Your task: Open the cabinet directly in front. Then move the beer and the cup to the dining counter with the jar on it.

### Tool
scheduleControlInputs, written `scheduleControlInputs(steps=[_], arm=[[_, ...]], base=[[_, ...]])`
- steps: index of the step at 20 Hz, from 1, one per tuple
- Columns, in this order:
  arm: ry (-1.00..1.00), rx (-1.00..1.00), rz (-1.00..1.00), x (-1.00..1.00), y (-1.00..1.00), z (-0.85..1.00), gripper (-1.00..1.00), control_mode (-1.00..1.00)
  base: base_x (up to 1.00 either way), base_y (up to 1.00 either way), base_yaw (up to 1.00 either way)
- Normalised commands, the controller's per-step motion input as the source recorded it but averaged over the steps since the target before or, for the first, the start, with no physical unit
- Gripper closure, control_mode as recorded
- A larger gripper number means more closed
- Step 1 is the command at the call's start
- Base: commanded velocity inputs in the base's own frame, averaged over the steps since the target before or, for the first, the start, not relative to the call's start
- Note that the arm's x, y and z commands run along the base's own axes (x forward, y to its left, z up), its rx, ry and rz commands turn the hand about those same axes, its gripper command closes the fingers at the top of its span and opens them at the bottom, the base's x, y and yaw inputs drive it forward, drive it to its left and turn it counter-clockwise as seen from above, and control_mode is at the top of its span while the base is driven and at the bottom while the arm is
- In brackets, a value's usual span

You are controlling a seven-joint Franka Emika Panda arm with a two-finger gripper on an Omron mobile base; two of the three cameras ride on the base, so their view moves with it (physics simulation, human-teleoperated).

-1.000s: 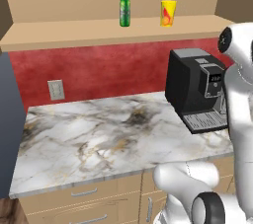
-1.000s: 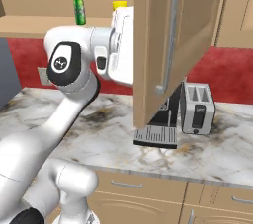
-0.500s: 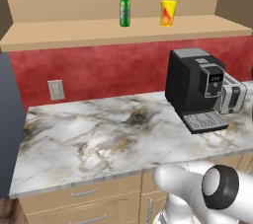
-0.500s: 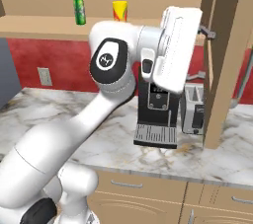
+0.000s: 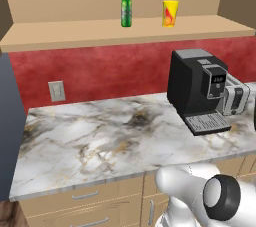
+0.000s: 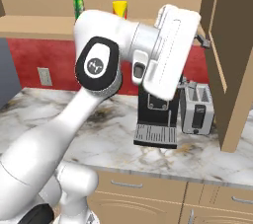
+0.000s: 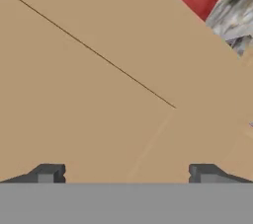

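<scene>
The cabinet (image 5: 125, 33) stands open, its shelf bare to view. On that shelf the green beer (image 5: 126, 5) stands upright with the yellow cup (image 5: 170, 13) to its right; both also show as the beer (image 6: 77, 6) and the cup (image 6: 119, 9). The cabinet's tan door (image 6: 231, 65) is swung out at the right. My gripper (image 6: 202, 40) points at that door, below and right of the cup. Up close, my gripper (image 7: 126, 173) is open, its fingertips (image 7: 47, 173) wide apart with nothing between them, facing tan wood (image 7: 99, 90). The dining counter and the jar are out of view.
A black coffee machine (image 5: 197, 88) and a silver toaster (image 5: 235, 97) stand on the marble worktop (image 5: 100, 136) against the red wall, under the shelf. Tan drawers (image 5: 90, 198) run below. A dark grey appliance side (image 5: 7, 121) bounds the left.
The cabinet door has swung from the middle of the right base view out to its right edge. My hand followed it to the right, and the upper arm left the left base view.
</scene>
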Motion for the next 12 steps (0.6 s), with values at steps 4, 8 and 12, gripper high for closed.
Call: scheduleControlInputs(steps=[4,8,12], arm=[[0.0,0.04,0.24,-0.09,0.77,-0.02,-1.0,-1.0],[0.01,0.0,0.31,0.0,0.87,0.0,-1.0,-1.0],[0.04,0.0,0.37,0.0,0.76,0.0,-1.0,-1.0]], base=[[0.0,0.0,0.0],[0.0,0.0,0.0],[0.0,0.0,0.0]])
